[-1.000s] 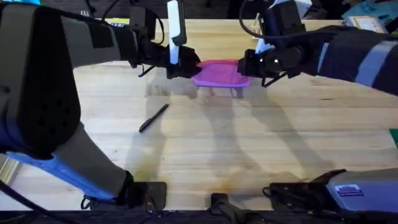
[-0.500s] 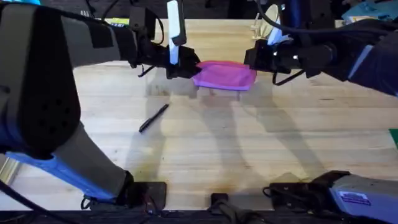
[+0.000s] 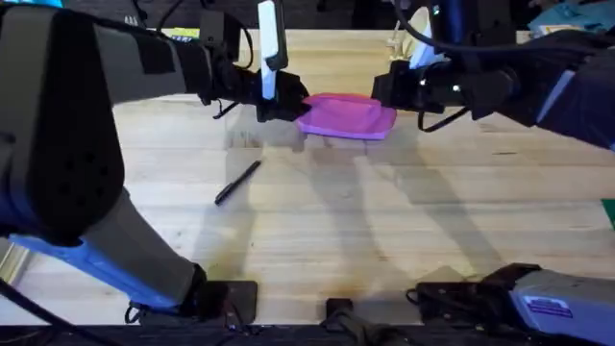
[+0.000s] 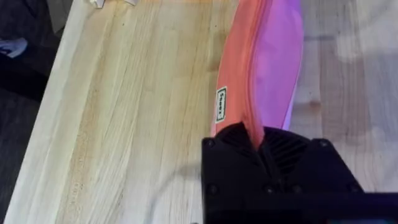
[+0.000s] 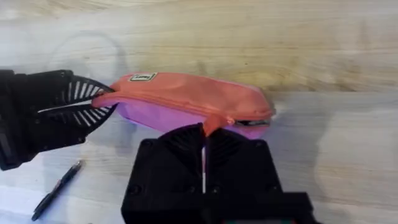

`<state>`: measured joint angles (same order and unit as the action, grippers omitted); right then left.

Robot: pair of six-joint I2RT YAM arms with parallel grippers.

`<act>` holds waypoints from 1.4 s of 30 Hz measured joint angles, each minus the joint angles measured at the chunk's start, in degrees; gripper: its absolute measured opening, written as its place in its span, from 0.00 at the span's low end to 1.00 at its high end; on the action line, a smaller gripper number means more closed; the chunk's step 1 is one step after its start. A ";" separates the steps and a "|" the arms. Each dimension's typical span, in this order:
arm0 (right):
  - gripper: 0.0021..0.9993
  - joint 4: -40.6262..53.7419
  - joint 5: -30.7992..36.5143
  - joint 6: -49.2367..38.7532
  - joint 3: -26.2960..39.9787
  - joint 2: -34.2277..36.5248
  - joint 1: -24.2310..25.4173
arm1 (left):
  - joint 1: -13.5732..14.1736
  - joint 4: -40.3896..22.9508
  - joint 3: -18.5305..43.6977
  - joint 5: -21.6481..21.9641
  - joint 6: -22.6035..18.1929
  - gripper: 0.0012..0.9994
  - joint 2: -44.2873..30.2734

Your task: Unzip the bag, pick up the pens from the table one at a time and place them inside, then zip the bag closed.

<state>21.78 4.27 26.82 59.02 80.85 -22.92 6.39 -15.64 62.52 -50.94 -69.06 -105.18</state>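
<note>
Left claw (image 3: 286, 104) pinches the bag (image 3: 348, 115) at its left end; right claw (image 3: 386, 94) grips the zipper pull. Soft, light fabric sags, so both ends need holding taut.

Across the left half of the overhead view, the left arm (image 3: 67, 115) is a bulky matte black shell with a bright blue link beneath it near the lower left. The right arm (image 3: 548, 82) crosses the upper right, dark with a grey band. At the lower right lies a grey housing (image 3: 557, 298) bearing a small printed label. Black cables loop along the upper edge. Each gripper body is black moulded plastic: the left gripper (image 4: 278, 163) shows fan-like ribbing and small screws, as does the right gripper (image 5: 204, 163).
</note>
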 joint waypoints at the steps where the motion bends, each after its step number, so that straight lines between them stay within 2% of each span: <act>1: 0.03 -0.34 0.00 -0.01 -0.01 -0.01 -0.42 | -0.05 0.00 0.00 0.02 0.00 0.04 0.01; 13: 0.03 -7.74 0.58 0.01 -0.14 1.25 -5.86 | -0.59 0.00 0.00 0.68 0.00 0.04 0.00; 20: 0.03 -10.46 0.81 0.01 -0.17 4.42 -8.16 | -0.59 0.02 0.00 0.81 0.00 0.04 -0.01; 33: 0.03 -23.38 -0.55 2.80 -0.21 11.30 -11.79 | -0.57 0.04 0.00 0.74 0.00 0.04 0.00; 42: 0.03 -28.86 -1.07 3.25 -0.21 13.76 -14.26 | -0.55 0.02 0.00 0.63 0.00 0.04 0.01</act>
<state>-7.09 3.20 30.06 58.81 94.61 -37.18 5.85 -15.62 62.52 -50.31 -69.06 -105.16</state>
